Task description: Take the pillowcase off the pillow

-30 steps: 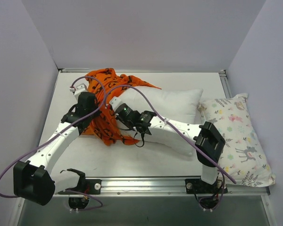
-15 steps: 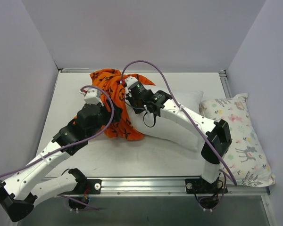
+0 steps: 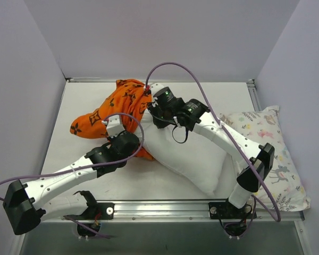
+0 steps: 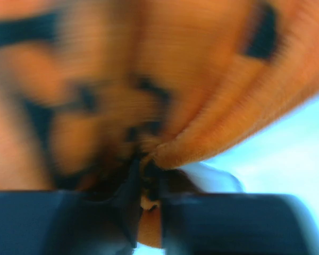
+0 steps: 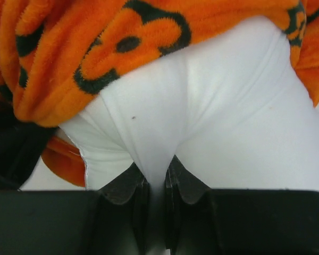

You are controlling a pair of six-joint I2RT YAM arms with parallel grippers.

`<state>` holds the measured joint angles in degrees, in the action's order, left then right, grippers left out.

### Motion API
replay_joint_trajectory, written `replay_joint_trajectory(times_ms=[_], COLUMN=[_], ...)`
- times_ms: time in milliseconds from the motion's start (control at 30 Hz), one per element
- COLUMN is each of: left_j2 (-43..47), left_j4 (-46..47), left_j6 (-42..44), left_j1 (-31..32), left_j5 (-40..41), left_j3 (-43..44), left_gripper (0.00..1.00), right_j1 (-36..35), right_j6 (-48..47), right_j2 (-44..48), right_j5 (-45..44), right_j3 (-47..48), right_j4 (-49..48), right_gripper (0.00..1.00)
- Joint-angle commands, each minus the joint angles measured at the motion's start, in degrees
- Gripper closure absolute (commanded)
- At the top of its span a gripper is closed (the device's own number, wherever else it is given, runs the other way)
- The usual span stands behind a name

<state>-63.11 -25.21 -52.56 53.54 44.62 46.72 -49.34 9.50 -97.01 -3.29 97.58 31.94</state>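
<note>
The left gripper (image 4: pixel 147 178) is pinching a fold of the pillowcase (image 3: pixel 117 109), jaws pressed together on it; the right gripper (image 5: pixel 157 178) is nipping the pillow (image 3: pixel 194 156), which is lying diagonally on the table (image 3: pixel 234 98), its far-left end under the bunched case

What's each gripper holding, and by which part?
Left gripper: shut on a bunched fold of the orange pillowcase. Right gripper: shut on a pinched fold of the white pillow, near the pillowcase's edge.
</note>
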Motion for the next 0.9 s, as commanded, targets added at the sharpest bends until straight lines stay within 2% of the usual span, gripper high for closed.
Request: replay_joint_trajectory(times_ms=[0,33,133,167,233,267,333,367,500,867], left_j2=[5.0,6.0,10.2,11.9,13.1,13.6,13.5,12.6,7.0,-8.2], left_j4=[-7.7,-10.6,-13.0,-12.9,-12.1,-11.3,-9.2,-8.6,-4.3,-0.1], left_j6=[-7.0,-7.6,-7.7,-6.7,-5.4,-3.5,-2.4,-1.3,1.2,4.6], left_j1=[-4.6,-8.2,-15.5,-21.6,-27.9,-33.3,-38.1,-42.9,-51.6,-55.3], left_j5=[8.6,8.3,6.9,6.1,2.5,0.8,-2.7,-3.8,-11.6,-13.2], left_j3=[-0.9,-1.3,-3.0,-3.4,-3.7,-3.6,-3.2,-2.3,1.8,13.8], left_gripper=[0.96,1.00,1.00,1.00,1.00,1.00,1.00,1.00,1.00,1.00], right_j1=[2.4,2.9,5.4,5.9,7.4,7.7,7.6,7.6,6.2,3.6], right_j6=[1.8,2.1,2.7,3.2,3.8,4.0,4.0,4.4,5.2,4.8], right_j2=[8.5,8.9,10.1,10.5,11.9,12.4,14.0,14.7,20.5,32.2], right_j5=[2.8,4.6,8.4,10.6,12.8,13.7,16.0,16.6,19.3,18.0], right_j3=[4.2,4.5,5.0,4.9,4.3,3.9,2.1,1.0,-7.4,-21.8], right_j4=[-4.2,-4.1,-4.1,-4.1,-4.3,-4.6,-4.9,-5.0,-8.3,-8.6], right_gripper=[1.00,1.00,1.00,1.00,1.00,1.00,1.00,1.00,1.00,1.00])
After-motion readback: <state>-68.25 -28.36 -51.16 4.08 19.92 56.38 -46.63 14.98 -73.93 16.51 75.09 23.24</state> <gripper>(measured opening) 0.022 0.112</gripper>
